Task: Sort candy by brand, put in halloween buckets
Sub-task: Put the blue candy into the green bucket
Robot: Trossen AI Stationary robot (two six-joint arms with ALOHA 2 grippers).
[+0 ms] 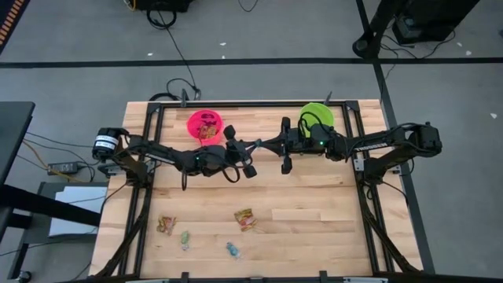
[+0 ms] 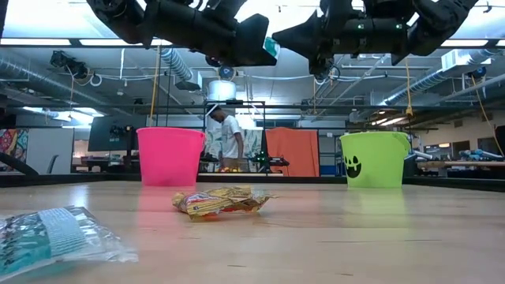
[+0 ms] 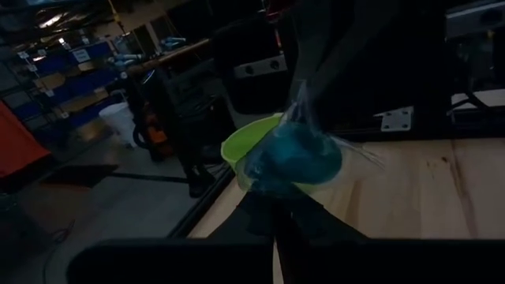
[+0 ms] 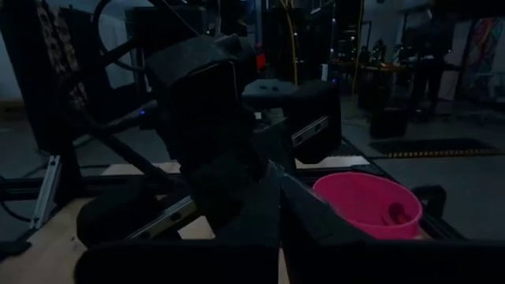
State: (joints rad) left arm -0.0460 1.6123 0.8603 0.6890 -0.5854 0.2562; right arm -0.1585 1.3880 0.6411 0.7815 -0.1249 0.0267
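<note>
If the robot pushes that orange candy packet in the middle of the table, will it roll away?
Probably not. The orange candy packet lies flat and crinkled on the table, so it would likely slide, not roll. Its wrinkled wrapper looks floppy and light, so it may bend when pinched. The shiny film might be a bit slippery.

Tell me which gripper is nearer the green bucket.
Right. The right gripper sits just beside the green bucket; the left gripper is farther off, near mid-table, closer to the pink bucket.

An orange-yellow candy packet (image 2: 222, 202) lies well in front of the pink bucket (image 2: 170, 155) and green bucket (image 2: 375, 158).
</note>
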